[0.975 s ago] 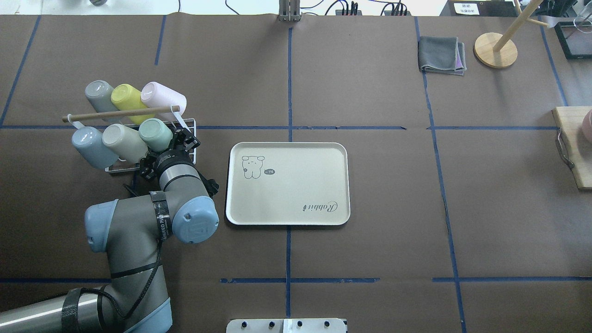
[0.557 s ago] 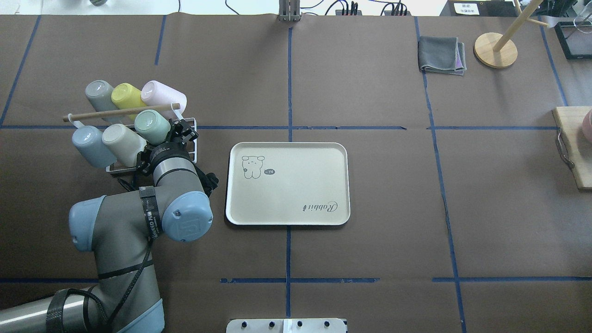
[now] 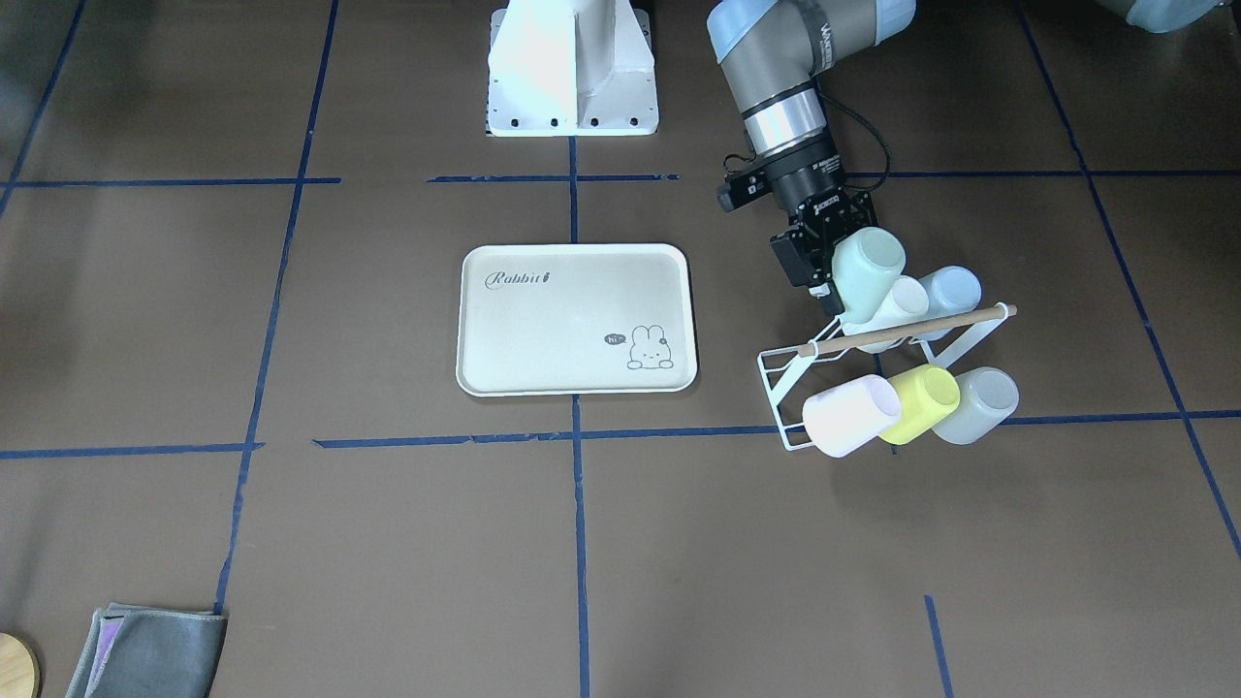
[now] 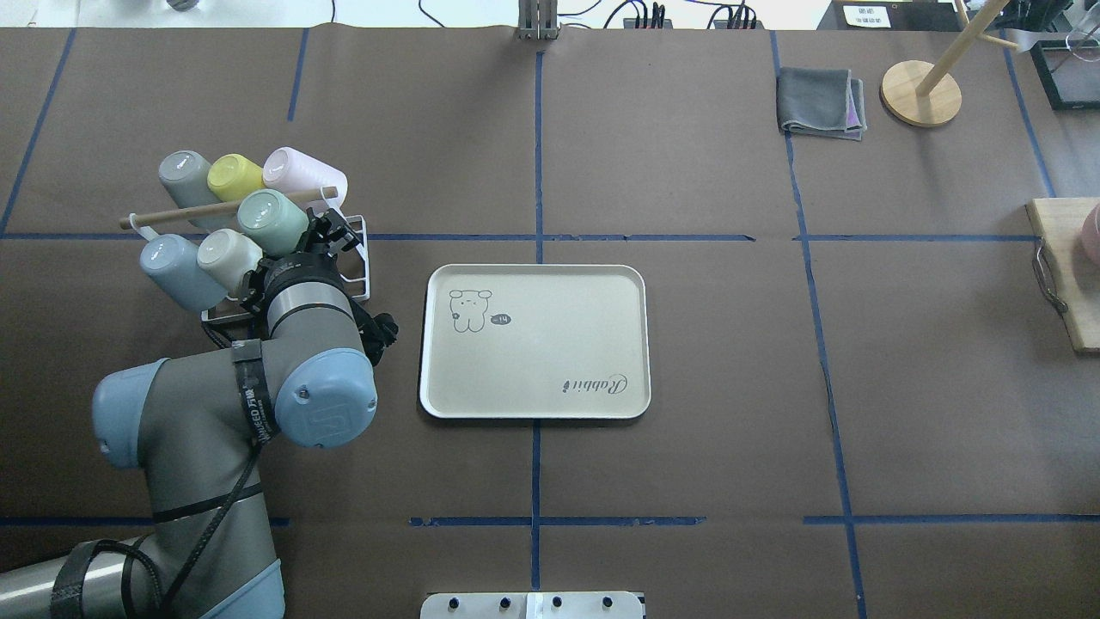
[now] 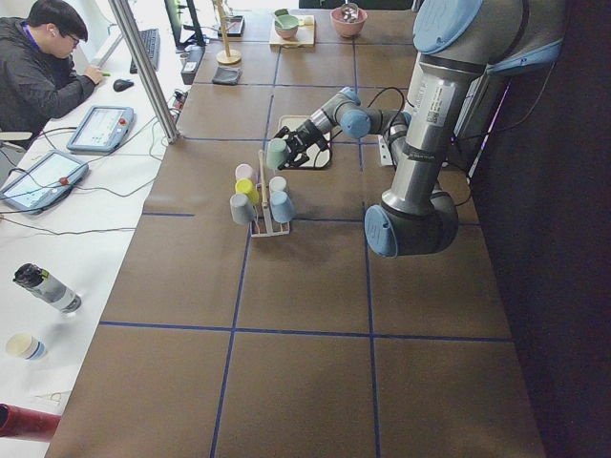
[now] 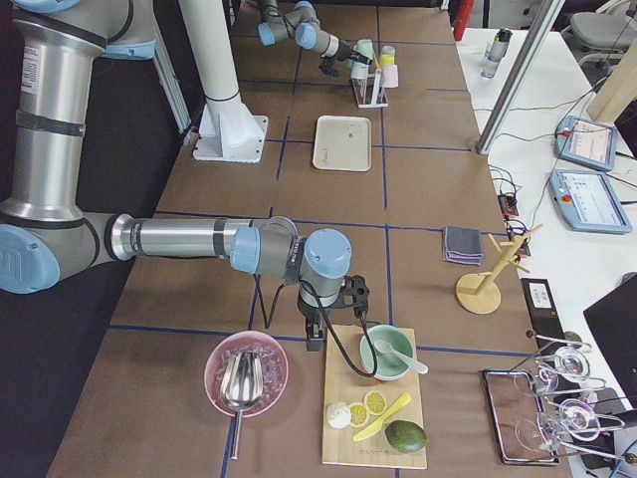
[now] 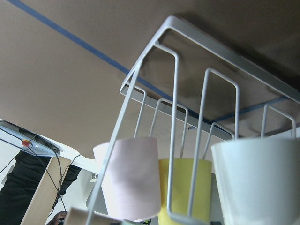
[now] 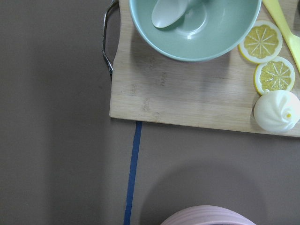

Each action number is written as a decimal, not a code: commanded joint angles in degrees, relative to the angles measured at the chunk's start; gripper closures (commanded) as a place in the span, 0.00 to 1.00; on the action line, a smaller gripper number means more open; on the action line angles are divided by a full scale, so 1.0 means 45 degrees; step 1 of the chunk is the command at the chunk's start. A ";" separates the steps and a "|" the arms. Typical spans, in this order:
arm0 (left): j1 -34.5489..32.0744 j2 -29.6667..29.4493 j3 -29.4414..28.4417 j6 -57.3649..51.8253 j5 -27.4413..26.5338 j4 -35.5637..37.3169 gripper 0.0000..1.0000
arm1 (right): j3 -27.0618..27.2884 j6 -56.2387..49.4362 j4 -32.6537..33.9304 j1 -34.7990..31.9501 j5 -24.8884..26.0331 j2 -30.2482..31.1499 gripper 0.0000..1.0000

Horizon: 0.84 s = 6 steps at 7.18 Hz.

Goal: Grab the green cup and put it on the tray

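Observation:
The green cup point(image 4: 272, 221) is a pale mint tumbler held on its side, above the front row of the white wire cup rack point(image 4: 354, 258). My left gripper point(image 4: 316, 236) is shut on the cup at its rim end. It also shows in the front-facing view point(image 3: 824, 274), with the cup point(image 3: 868, 267) above the rack's wooden rod. The cream tray point(image 4: 533, 344) with the "Rabbit" script lies flat to the right of the rack. My right gripper point(image 6: 333, 321) hovers by a wooden board far to the right; it is open.
Several other cups sit on the rack: pale blue point(image 4: 169, 271), cream point(image 4: 228, 256), grey point(image 4: 185, 176), yellow point(image 4: 234, 176) and pink point(image 4: 301, 176). A grey cloth point(image 4: 821, 103) and a wooden stand point(image 4: 919, 93) sit at the far right. A board point(image 8: 187, 89) carries a bowl and lemon slices.
My left arm has drawn back, and the gripper has carried the green cup up off its rack peg. The cup now sits higher, over the wooden rod.

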<state>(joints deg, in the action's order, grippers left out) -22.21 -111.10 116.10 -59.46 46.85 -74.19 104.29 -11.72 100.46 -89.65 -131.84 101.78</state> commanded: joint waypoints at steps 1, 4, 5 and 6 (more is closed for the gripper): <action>-0.0044 0.0177 0.1324 -0.0187 0.0114 0.0120 0.30 | 0.0009 0.0007 0.0000 0.0000 -0.0097 -0.0019 0.00; -0.0083 -0.0076 0.2070 0.4656 0.1610 -0.0015 0.29 | 0.0009 0.0007 -0.0020 0.0000 -0.0078 -0.0058 0.00; -0.0083 -0.0096 0.2323 0.7231 0.2431 -0.0190 0.29 | 0.0009 0.0027 -0.0020 0.0000 -0.0078 -0.0097 0.00; -0.0103 -0.0096 0.2365 0.9016 0.3174 -0.1217 0.29 | 0.0009 0.0027 0.0000 0.0019 -0.0078 -0.0117 0.00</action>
<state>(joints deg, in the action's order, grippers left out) -22.61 -111.45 126.10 -29.86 57.00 -75.97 104.34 -11.63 100.40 -89.63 -132.20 101.39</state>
